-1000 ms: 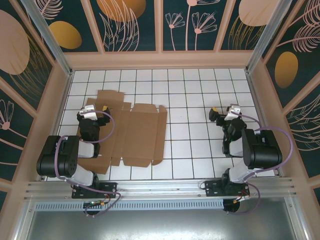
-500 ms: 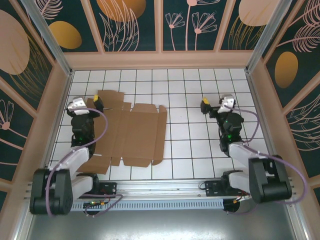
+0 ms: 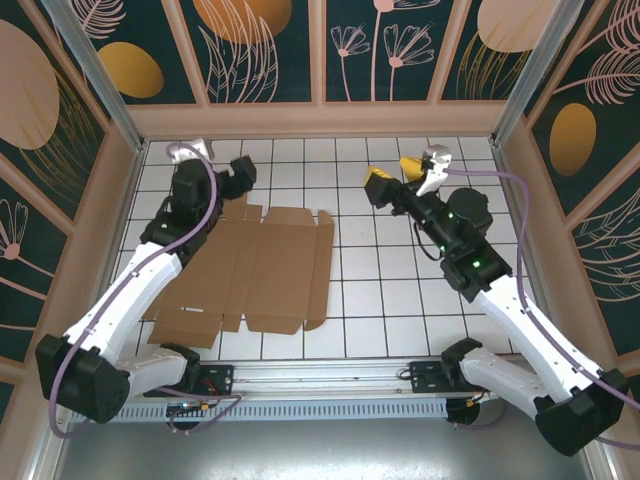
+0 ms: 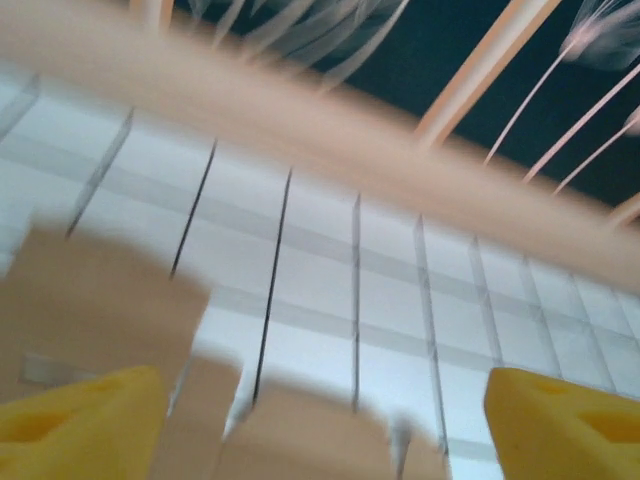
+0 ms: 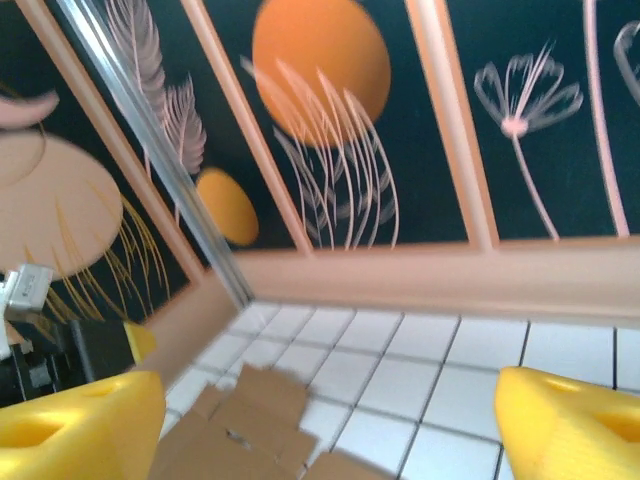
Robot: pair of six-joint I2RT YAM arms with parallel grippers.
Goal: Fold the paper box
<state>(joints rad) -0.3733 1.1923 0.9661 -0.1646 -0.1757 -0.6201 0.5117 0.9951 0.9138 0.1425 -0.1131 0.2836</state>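
Here, paper box [image 3: 270, 270] lying flat, unfolded, long axis roughly left-right

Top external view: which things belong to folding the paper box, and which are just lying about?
Job in hand: paper box, lying flat and unfolded; left gripper and right gripper, jaws open, holding nothing.
Just there: tiled table; patterned walls.
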